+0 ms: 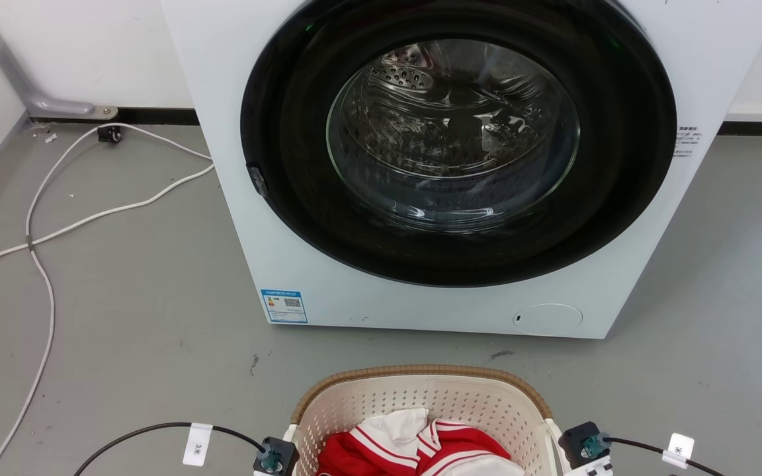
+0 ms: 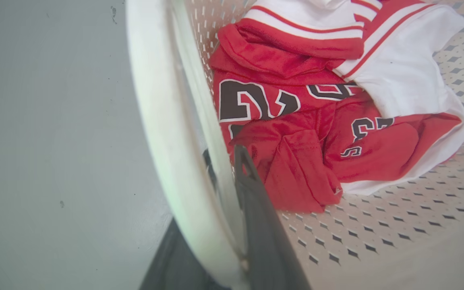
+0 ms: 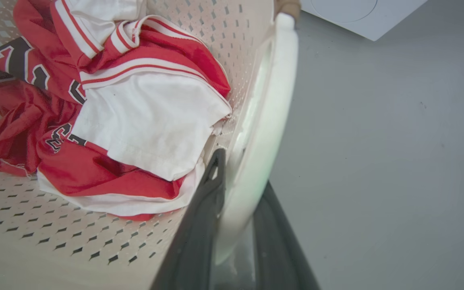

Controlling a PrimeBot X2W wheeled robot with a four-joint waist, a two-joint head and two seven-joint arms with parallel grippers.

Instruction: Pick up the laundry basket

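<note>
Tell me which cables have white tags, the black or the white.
The black cables, one each side of the laundry basket; each carries a white tag. The white cables on the floor at left are bare.

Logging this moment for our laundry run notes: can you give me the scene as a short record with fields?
basket: in front of the washing machine, holding red and white clothes
left tool: gripping left handle
right tool: gripping right handle
door: shut
floor: grey, white cable at left
</note>
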